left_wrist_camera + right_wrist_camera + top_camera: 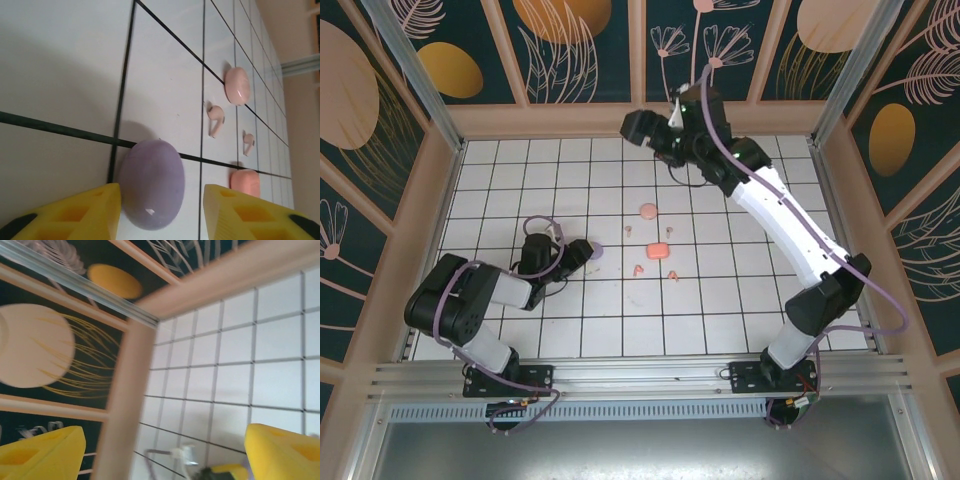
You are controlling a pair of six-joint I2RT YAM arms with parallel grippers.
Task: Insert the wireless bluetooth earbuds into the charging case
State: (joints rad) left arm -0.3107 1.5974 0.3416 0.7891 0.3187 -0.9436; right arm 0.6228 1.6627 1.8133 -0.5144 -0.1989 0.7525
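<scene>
- I see the lilac charging case (152, 190), a smooth, glossy, pebble-shaped shell, lying shut on the white tiled tabletop (60, 65). I cannot tell what is inside it.
- My left pincer (162, 200) has its jaws apart, one on each side of that case. The left yellow finger (75, 215) sits right against the shell, and the other finger is clear of it with a strip of tile between them, so nothing is clamped.
- Beyond it lies the pink charging case (237, 85), a rounded, shiny oval that is closed.
- The coral charging case (245, 182) is squarer with soft corners and also closed. The contents of both cases are hidden.
- One pale pink earbud (216, 120) lies loose on the tiles between the lilac and pink cases, with its bulb end and short stem visible. A second pale pink earbud (248, 143) lies just above the coral case.
- In the overhead view, two coral earbuds (638, 269) rest on the tiles just below the coral case, outside any case.
- My right pincer (165, 455) is raised at the far edge, facing the patterned enclosure wall (55, 345). Its yellow jaws are spread wide with nothing between them.
</scene>
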